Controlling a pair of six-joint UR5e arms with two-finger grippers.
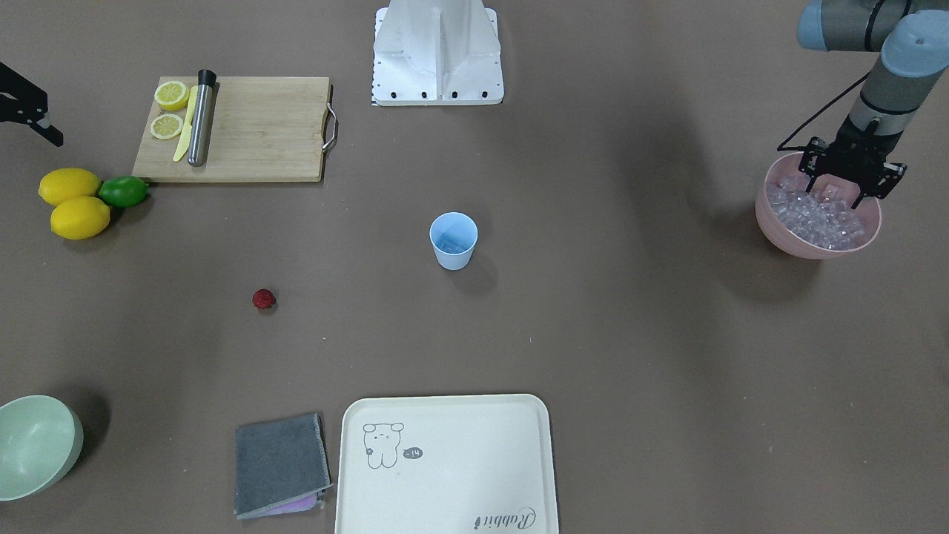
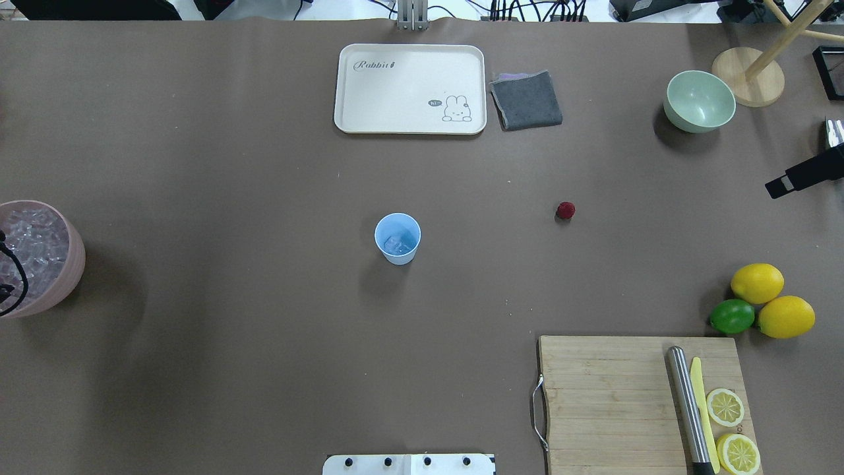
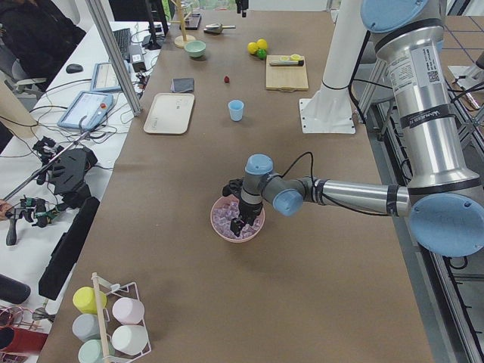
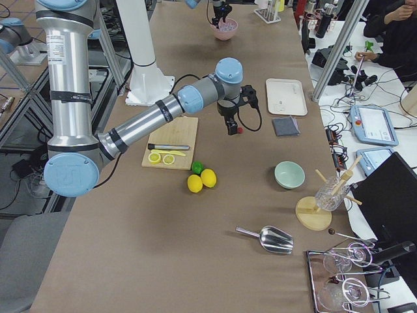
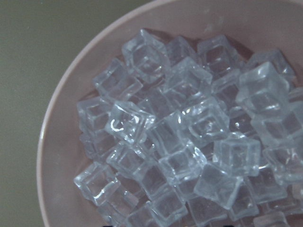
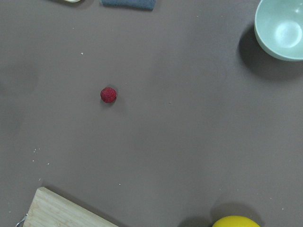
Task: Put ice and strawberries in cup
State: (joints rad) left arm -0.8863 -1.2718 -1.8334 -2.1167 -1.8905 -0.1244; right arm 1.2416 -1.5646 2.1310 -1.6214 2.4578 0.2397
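Observation:
The light blue cup (image 1: 453, 241) stands upright mid-table, with a few ice cubes showing at its bottom in the overhead view (image 2: 397, 239). The ice (image 5: 184, 142) fills a pink bowl (image 1: 786, 241) at the table's left end. My left gripper (image 1: 841, 185) is open, its fingers just above the ice pile. The strawberry (image 1: 263, 299) lies alone on the table, also in the right wrist view (image 6: 108, 94). My right gripper (image 2: 801, 175) hangs high over the table's right side, off to the side of the berry; I cannot tell whether it is open or shut.
A wooden cutting board (image 1: 252, 130) holds lemon slices, a yellow knife and a steel muddler (image 1: 200, 119). Two lemons (image 1: 70, 200) and a lime (image 1: 123, 191) lie beside it. A cream tray (image 1: 445, 463), grey cloth (image 1: 280, 463) and pale green bowl (image 1: 33, 445) line the far edge.

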